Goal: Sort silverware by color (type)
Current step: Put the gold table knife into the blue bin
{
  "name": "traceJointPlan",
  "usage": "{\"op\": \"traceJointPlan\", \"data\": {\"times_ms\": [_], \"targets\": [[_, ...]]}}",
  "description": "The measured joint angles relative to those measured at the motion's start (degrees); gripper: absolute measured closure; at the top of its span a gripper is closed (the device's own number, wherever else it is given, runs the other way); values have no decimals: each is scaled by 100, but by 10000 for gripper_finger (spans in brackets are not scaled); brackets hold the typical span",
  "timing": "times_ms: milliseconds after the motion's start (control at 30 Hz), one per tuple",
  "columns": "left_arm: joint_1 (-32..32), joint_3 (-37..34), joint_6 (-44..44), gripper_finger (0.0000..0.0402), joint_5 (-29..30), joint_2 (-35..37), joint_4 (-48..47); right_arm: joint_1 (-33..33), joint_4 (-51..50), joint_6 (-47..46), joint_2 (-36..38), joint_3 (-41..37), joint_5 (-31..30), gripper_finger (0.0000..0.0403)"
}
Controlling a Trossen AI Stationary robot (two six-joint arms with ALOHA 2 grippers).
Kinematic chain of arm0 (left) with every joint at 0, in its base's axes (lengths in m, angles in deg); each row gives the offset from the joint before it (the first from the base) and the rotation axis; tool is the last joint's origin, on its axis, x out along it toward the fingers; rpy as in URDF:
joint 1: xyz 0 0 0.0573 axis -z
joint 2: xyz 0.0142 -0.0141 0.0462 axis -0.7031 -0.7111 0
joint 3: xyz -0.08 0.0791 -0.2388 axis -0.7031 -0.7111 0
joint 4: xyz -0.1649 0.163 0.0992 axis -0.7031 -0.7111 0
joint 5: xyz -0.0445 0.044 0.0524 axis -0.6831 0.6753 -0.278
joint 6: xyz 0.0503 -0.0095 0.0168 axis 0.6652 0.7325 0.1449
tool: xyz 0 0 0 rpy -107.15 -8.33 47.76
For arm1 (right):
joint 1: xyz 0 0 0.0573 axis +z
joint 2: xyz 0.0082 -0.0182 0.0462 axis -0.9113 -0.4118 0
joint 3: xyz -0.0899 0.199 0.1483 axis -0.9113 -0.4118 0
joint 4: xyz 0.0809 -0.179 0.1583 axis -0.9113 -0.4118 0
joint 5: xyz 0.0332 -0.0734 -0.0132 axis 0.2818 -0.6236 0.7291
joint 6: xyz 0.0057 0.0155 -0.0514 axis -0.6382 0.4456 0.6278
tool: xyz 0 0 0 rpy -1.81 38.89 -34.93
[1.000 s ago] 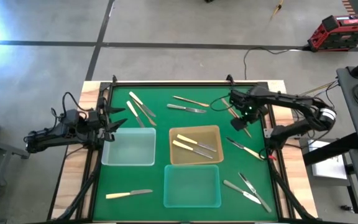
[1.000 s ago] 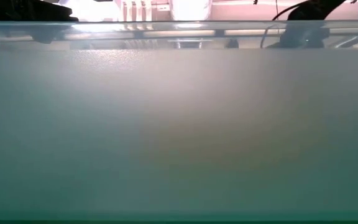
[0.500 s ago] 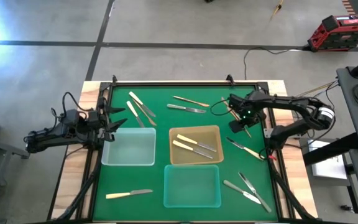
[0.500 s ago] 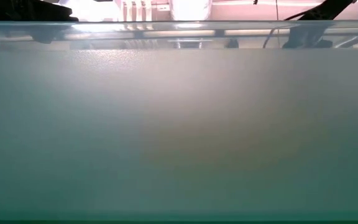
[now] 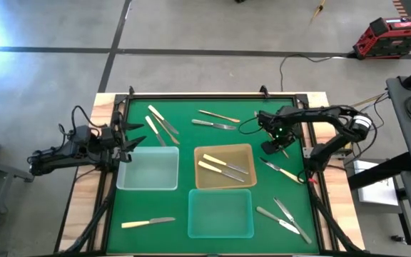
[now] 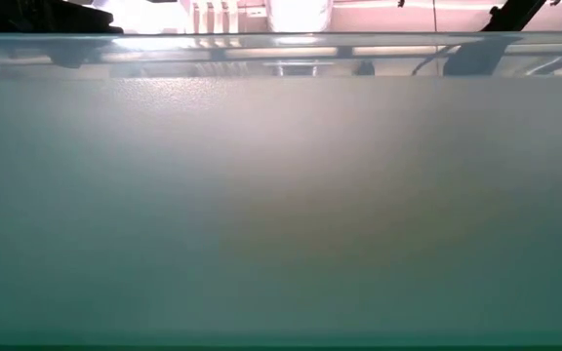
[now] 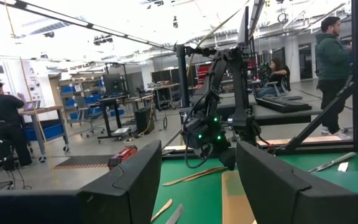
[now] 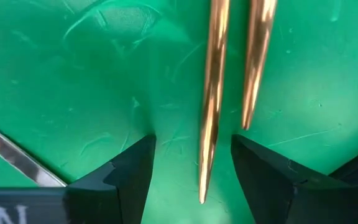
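In the high view, my right gripper point(image 5: 271, 140) is down over two copper pieces point(image 5: 284, 148) that lie side by side on the green mat near its far right corner. In the right wrist view it is open. Its fingers point(image 8: 114, 180) stand on either side of the pointed end of one copper piece point(image 8: 211, 112) without touching it. The second copper piece point(image 8: 257, 62) lies just beside it. My left gripper point(image 5: 130, 135) waits open at the mat's left edge point(image 7: 197, 180). Two cream-handled knives point(image 5: 223, 168) lie in the amber tray point(image 5: 247, 150).
A clear tray point(image 5: 148, 184) and a teal tray point(image 5: 220, 230) sit beside the amber one. Loose cutlery lies at the far left point(image 5: 161, 121), far middle point(image 5: 216, 120), near left point(image 5: 148, 223), right point(image 5: 282, 171) and near right point(image 5: 284, 218). A tray wall point(image 6: 281, 195) fills the low view.
My right gripper has crept a little toward the table's left and near edge, settling over the copper pieces, while its forearm has swung toward the far left. Nothing on the mat has moved.
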Motion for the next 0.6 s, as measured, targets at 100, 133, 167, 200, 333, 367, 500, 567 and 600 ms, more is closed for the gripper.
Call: {"op": "traceJointPlan", "data": {"times_ms": [100,133,167,200,333,367,500,567,600], "targets": [[2,0,1,209,0,0,0,0,21,26,-78,3,17,201],[2,1,1,209,-2,0,1,1,30,28,-95,2,21,209],[-1,2,2,209,0,0,1,1,38,28,-116,1,30,219],[1,1,1,209,0,0,-2,0,49,28,-141,3,41,232],[-1,0,1,209,-1,0,-1,-27,80,44,-254,3,110,299],[1,1,0,209,-1,0,0,-33,80,50,-291,6,143,318],[1,2,2,209,-2,0,1,-35,85,135,-407,16,175,379],[1,2,2,209,0,0,1,-36,98,140,-424,16,177,383],[1,1,1,209,-1,0,1,-37,101,140,-421,16,179,384]]}}
